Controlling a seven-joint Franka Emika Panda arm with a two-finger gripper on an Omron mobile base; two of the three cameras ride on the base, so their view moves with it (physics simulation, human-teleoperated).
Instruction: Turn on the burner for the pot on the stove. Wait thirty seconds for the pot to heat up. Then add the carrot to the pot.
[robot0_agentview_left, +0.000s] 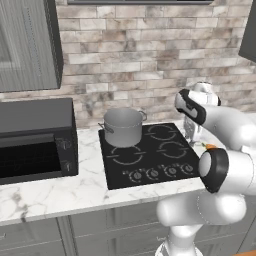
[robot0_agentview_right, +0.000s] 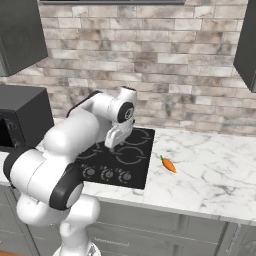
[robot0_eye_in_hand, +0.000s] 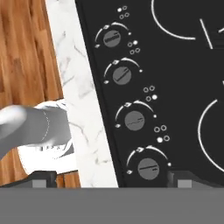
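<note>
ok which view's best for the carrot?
Right base view: the carrot lies fully exposed on the marble counter, right of the stove, clear of the arm. In the left base view just an orange sliver peeks out behind the arm. The hand view looks at the stove knobs.

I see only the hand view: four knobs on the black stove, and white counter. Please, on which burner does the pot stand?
Observer: The pot stands on the back left burner of the stove, seen from the robot's side.
Operator: And where is the carrot?
Observer: The carrot lies on the marble counter to the right of the stove, near its front corner, apart from the glass.
Operator: Is the gripper already touching a knob?
Observer: No. The gripper hangs above the front part of the stove, over the knobs, with a gap below it.
</note>
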